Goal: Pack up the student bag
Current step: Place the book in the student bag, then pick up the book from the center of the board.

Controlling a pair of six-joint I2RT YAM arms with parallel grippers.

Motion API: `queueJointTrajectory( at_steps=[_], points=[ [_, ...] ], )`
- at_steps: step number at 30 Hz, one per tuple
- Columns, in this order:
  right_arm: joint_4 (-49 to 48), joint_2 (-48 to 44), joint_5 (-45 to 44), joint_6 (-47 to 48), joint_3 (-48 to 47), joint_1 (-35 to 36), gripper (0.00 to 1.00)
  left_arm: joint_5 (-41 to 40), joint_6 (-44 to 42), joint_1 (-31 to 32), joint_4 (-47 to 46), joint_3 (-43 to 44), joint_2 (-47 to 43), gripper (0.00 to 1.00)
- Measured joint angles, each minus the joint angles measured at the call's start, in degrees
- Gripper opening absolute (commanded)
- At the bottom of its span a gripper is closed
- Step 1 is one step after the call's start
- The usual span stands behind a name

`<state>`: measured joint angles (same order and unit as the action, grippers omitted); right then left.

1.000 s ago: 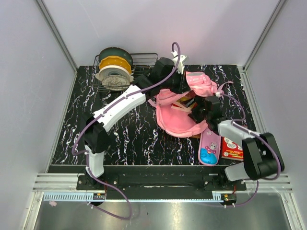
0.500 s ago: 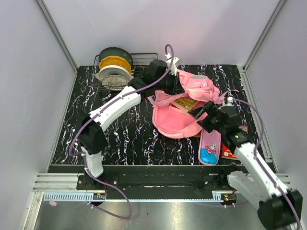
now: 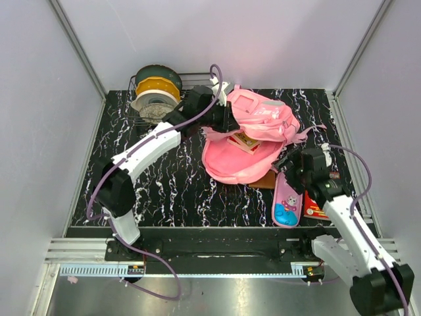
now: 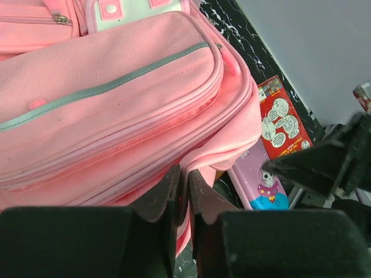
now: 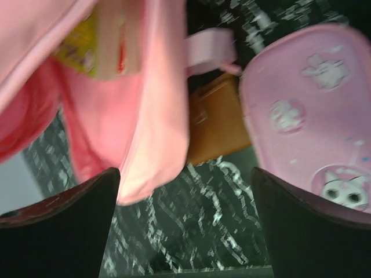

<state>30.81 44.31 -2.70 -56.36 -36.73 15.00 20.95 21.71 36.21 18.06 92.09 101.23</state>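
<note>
Top external first, said the desk: where did the student bag (image 3: 253, 141) lie, and who had it?

Right of the middle of the marbled table (image 3: 171, 184), I answered, slumped open with a yellow book (image 3: 247, 140) showing in its mouth. My left claw (image 3: 227, 118) sat at the bag's ten o'clock edge, just starting to open on a fold of pink cloth. The left wrist view showed the fabric caught between the fingers. My right claw (image 3: 289, 164) hung at the bag's four o'clock, spread wide and holding nothing. The cartoon pencil case (image 3: 287, 203) lay at the bag's five o'clock, a brown flat piece (image 3: 266, 179) poked from under the bag, and a red card (image 3: 314, 205) lay beside the case.

And how did you reckon it would handle?

Soft and limp, I judged: light cloth that sagged wherever it was not held, so the mouth would fold shut without a lift on the rim. The broad panels looked too slack and smooth to pinch cleanly; a seam, a zip edge or a strap seemed the surer hold. With a book inside, I expected the weight to slide toward the low side if the rim was raised unevenly. A one-sided pull, I thought, would drag the whole bag across the table rather than open it.
</note>
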Motion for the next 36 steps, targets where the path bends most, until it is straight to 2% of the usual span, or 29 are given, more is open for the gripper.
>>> queueJointTrajectory(
  at_steps=[1,2,3,4,11,15,17,23,27,32,36],
  points=[
    [0.79,2.56,-0.26,0.22,-0.68,-0.94,1.00,0.02,-0.17,0.00,-0.02,-0.07,-0.13,0.35],
    [2.12,4.85,-0.68,0.90,-1.77,-3.02,1.00,0.28,-0.44,-0.02,0.00,-0.13,-0.15,0.54],
    [2.75,5.75,-1.16,1.49,-2.49,-4.76,1.00,0.72,-0.50,-0.09,0.09,-0.15,-0.17,0.92],
    [3.96,6.49,-1.22,2.43,-3.69,-7.48,1.00,1.20,-1.11,-0.15,0.07,-0.28,-0.17,0.99],
    [7.06,13.92,1.18,13.35,-14.69,-30.14,1.00,6.32,-1.33,-0.81,-4.37,-6.88,-5.46,0.99],
    [9.27,16.85,4.76,17.05,-15.04,-41.46,1.00,9.44,-0.63,-0.07,-8.81,-5.18,-7.56,0.99],
    [10.71,17.11,4.90,17.49,-14.99,-44.54,1.00,11.74,0.42,1.46,-10.49,-1.40,-6.03,0.99],
    [12.52,17.27,0.74,17.99,-12.41,-47.82,1.00,18.78,2.95,9.33,-13.90,17.99,9.57,0.99],
    [12.61,17.53,-4.07,18.18,-8.24,-48.39,1.00,23.19,6.40,12.07,-13.75,25.79,20.61,0.99],
    [11.82,17.51,-7.52,18.21,-6.99,-48.43,1.00,24.72,10.95,12.26,-13.68,27.54,29.49,0.99],
    [8.22,19.67,-10.54,17.94,-6.27,-48.46,1.00,23.65,12.52,12.76,-14.05,27.54,31.98,0.99]
  ],
)
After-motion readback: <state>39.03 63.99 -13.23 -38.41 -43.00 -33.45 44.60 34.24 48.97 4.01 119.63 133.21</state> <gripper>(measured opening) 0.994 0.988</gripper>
